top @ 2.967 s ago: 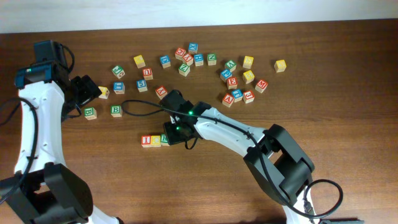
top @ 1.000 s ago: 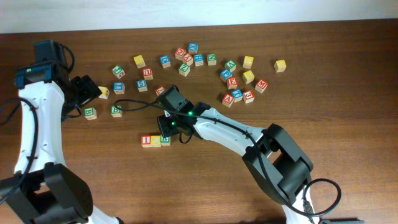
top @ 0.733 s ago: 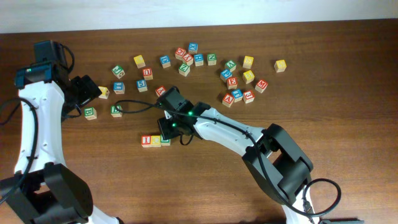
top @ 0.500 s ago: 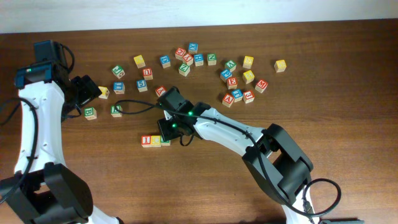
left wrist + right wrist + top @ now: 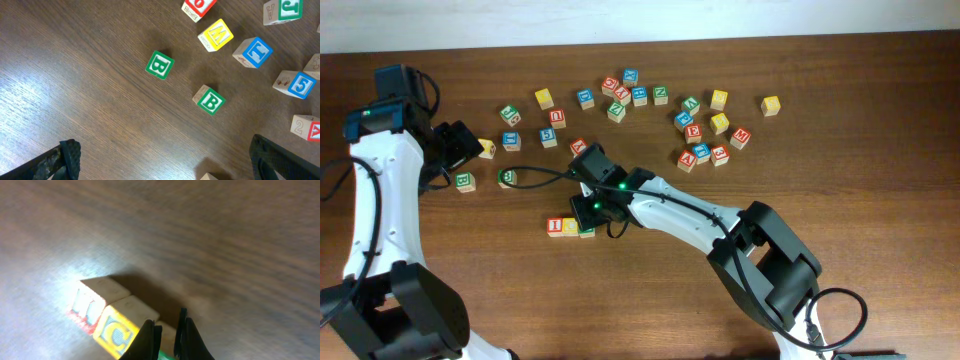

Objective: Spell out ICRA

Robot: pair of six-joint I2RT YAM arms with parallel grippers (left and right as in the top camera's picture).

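Hovers right gripper, almost pressed together, over green cube at 3 o'clock of yellow C cube. Holds left gripper spread wide.

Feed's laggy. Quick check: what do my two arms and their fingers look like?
Both arms are white tubular links with black joints. The left arm carries a teal patch. The right arm shows green lights and trails a looping black cable. Both pairs of fingers are black.

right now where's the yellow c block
In the overhead view, the yellow wooden C cube lies low and left of centre, in a row between the red-faced I cube and a green-faced cube.
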